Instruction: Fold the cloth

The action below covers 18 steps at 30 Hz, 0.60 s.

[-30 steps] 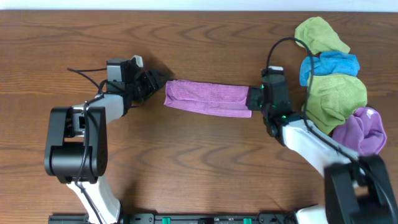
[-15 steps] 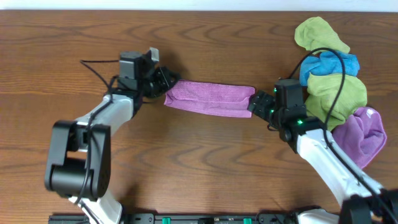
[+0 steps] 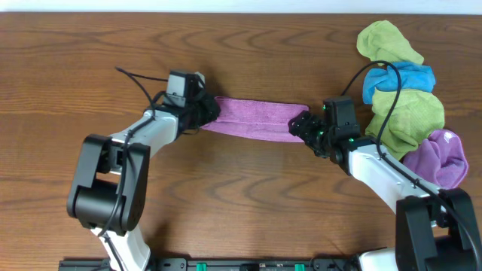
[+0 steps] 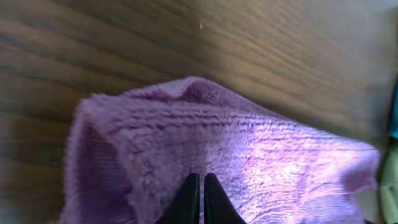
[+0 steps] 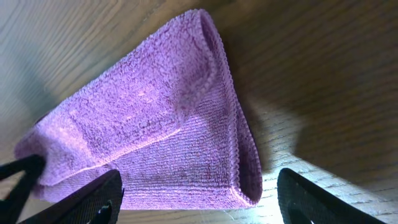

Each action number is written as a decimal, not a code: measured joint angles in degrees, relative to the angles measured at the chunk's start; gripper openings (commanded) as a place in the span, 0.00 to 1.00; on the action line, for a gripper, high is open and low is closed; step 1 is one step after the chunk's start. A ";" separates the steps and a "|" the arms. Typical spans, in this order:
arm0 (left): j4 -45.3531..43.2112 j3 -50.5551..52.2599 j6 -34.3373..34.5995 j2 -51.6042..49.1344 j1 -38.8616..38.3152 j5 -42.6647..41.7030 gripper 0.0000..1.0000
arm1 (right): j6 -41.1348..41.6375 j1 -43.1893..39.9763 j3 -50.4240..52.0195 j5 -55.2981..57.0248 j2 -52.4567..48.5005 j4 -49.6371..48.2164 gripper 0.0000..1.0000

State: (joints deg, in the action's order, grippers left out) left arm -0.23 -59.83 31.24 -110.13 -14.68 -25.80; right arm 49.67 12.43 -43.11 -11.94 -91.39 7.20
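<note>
The mauve cloth point(image 3: 256, 117) lies folded into a long narrow strip across the middle of the wooden table. My left gripper point(image 3: 207, 111) is at its left end. In the left wrist view the two dark fingers are pressed together point(image 4: 201, 180), pinching the fuzzy cloth point(image 4: 249, 149), which bunches up around them. My right gripper point(image 3: 301, 126) stands open at the strip's right end. In the right wrist view its fingers point(image 5: 93, 199) straddle the folded end of the cloth point(image 5: 155, 124) without closing on it.
A heap of other cloths sits at the right edge: a green one point(image 3: 388, 41), a blue one point(image 3: 403, 79), a second green one point(image 3: 410, 113) and a lavender one point(image 3: 440, 158). The right arm's cable loops over this heap.
My left gripper slid right onto the cloth's left end and shut there. My right gripper stayed near the right end and opened its jaws wider.
</note>
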 measured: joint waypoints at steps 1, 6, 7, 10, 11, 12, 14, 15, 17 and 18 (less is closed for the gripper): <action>0.04 0.00 -0.07 -0.48 -0.39 0.39 0.06 | 0.22 0.00 0.00 0.17 0.00 -0.02 0.79; 0.07 -0.35 -0.22 -2.62 -0.76 0.74 0.06 | 1.01 0.00 0.00 1.07 -1.44 -1.11 0.77; 0.09 -0.35 -0.22 -2.62 -0.76 0.74 0.06 | 1.05 0.00 0.00 1.07 -2.08 -1.51 0.77; 0.26 -0.37 -0.22 -2.62 -0.76 0.74 0.06 | 1.36 0.00 0.00 1.22 -4.76 -3.98 0.75; 0.39 -0.42 -0.22 -2.62 -0.76 0.74 0.06 | 1.44 0.00 -0.04 1.22 -4.94 -4.94 0.73; 0.55 -0.48 -0.22 -2.62 -0.76 0.74 0.06 | 1.68 0.00 -0.04 1.25 -5.42 -5.70 0.71; 0.90 -0.61 -0.26 -2.62 -0.76 0.74 0.06 | 2.10 0.00 -0.09 1.25 -6.25 -7.72 0.71; 0.94 -0.63 -0.24 -2.62 -0.76 0.74 0.06 | 2.27 0.00 -0.13 1.18 -6.71 -8.70 0.70; 1.01 -0.63 -0.26 -2.62 -0.76 0.74 0.06 | 2.47 0.00 -0.48 0.90 -8.02 -11.23 0.65; 1.03 -0.63 -0.26 -2.62 -0.76 0.74 0.06 | 2.51 0.00 -0.68 0.63 -8.70 -12.48 0.61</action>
State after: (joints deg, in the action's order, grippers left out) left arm 0.80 -60.47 30.98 -112.75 -15.44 -25.06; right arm 52.18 12.43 -43.79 -11.31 -100.09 -5.28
